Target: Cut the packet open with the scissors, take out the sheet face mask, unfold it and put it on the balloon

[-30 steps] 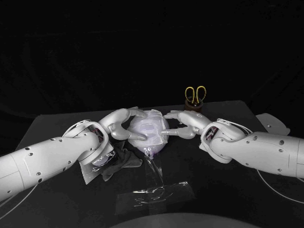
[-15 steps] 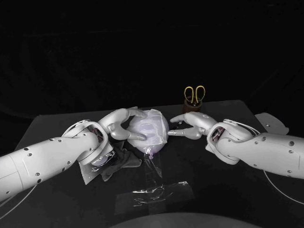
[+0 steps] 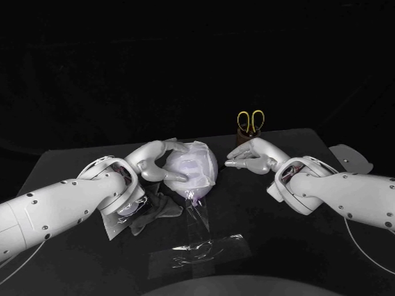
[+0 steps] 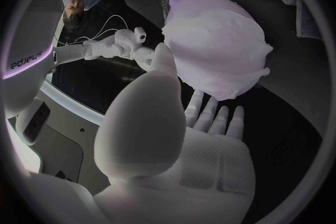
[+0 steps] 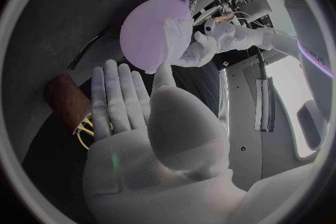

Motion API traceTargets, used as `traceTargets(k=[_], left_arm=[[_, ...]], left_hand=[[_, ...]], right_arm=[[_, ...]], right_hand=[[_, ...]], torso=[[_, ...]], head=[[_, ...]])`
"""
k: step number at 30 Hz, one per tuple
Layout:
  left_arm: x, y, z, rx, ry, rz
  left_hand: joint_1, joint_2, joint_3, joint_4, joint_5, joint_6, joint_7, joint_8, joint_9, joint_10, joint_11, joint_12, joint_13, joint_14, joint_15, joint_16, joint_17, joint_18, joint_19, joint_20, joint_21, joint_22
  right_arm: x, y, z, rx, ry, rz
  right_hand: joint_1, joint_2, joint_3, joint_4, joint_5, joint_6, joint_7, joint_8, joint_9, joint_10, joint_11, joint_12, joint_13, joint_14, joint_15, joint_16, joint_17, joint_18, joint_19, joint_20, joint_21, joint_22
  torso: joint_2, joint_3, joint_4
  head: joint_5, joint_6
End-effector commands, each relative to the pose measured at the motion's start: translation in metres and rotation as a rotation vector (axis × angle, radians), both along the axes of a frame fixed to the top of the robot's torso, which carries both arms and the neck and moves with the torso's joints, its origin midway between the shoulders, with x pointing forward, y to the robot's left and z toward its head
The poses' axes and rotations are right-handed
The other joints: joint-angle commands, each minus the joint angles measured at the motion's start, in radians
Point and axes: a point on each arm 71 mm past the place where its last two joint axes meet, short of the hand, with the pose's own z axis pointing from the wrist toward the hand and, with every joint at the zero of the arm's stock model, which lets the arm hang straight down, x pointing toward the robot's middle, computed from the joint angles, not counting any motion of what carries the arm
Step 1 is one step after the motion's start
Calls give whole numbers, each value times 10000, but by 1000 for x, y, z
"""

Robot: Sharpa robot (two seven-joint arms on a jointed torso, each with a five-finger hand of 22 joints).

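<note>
Balloon (image 3: 195,180) stands mid table (image 3: 291,250), sheet face mask (image 3: 191,161) draped over its top and front; left hand (image 3: 155,161) rests against balloon's left side, fingers spread wide, steadying it between thumb and fingers; right hand (image 3: 253,155) just beside balloon on the other side, apart from it, fingers straight and empty; scissors (image 3: 251,119) upright in brown holder (image 3: 243,137) behind right hand; dark cloth (image 3: 157,209) under left wrist; clear plastic (image 3: 202,250) flat on near table.
</note>
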Motion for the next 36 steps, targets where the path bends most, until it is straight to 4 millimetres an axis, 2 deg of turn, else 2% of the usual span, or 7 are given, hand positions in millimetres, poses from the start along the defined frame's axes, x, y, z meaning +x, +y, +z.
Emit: traceTargets(k=[1,5,7,9,14,21,36], left_arm=[[-2,-1,-2,-16,146,-90],[-2,-1,-2,-41,170,-91],[-2,-1,-2,-48,176,-94],[-2,-1,-2,-53,179,-97],[-2,-1,-2,-59,194,-112],[-2,0,-2,-51,217,-112],[-2,1,-2,-57,272,-86]], left_hand=[[-17,111,80,-2,0,74,773,50,9,54,-9,23,12,63,2,57,16,-137,-6,-7,-25,3],[-7,132,102,-3,-1,92,787,55,13,63,4,22,11,62,16,55,17,-134,-1,-8,-23,4],[-2,158,124,-3,-2,101,794,58,15,82,11,22,12,66,23,55,18,-131,7,-9,-20,7],[-2,158,124,-3,-2,101,794,58,15,82,11,22,12,66,23,55,18,-131,7,-9,-20,7],[-1,158,125,-3,-3,107,795,60,17,86,12,22,12,66,24,54,18,-130,11,-9,-19,9],[-1,158,125,-3,-3,107,795,60,17,86,12,22,12,66,24,54,18,-130,11,-9,-19,9],[4,178,142,-4,-4,108,801,59,16,94,18,20,11,64,28,52,19,-127,21,-10,-15,13]], right_arm=[[-1,3,-1,1064,737,-483],[-4,12,-4,1220,1467,-524],[-5,17,-6,1295,1832,-594],[-6,20,-7,1367,2090,-688],[-7,26,-9,1650,2501,-1101],[-6,32,-8,1949,2390,-1431],[-4,35,-7,1753,2096,-1494]], right_hand=[[645,28,131,-364,-69,182,-279,131,47,938,-411,383,220,1123,-452,731,434,128,755,-352,423,172],[1077,-208,91,-839,188,872,-883,429,186,2910,-1161,2322,1639,3466,-1345,3966,2487,76,2701,-1372,1970,998],[761,-150,-82,-841,150,1014,-970,358,188,2644,-1038,6942,6550,3304,-1448,8462,7047,57,2848,-1717,3050,1820],[863,-9,-64,-1056,205,1019,-1019,294,204,3150,-1148,10741,10785,3839,-1357,10942,10542,-25,2658,-1632,3697,2379],[594,198,-184,-1152,214,929,-907,179,246,3915,-1074,13320,13752,4598,-1340,12418,13056,-288,3431,-1570,6050,4855],[403,373,-336,-1450,184,934,-847,90,327,4372,-1019,14183,14793,4859,-1278,12730,13861,-444,3707,-1478,7565,6600],[214,417,-477,-1537,165,845,-790,2,344,4372,-966,14183,14793,4859,-1229,12730,13861,-498,3782,-1433,7988,7109]], torso=[[13,8,19],[11,-14,20],[11,-18,24],[8,-20,25],[5,-32,26],[10,-24,16],[4,-29,23]], head=[[-18,-12],[-36,-50],[-36,-60],[-34,-69],[-26,-98],[-18,-134],[-9,-140]])
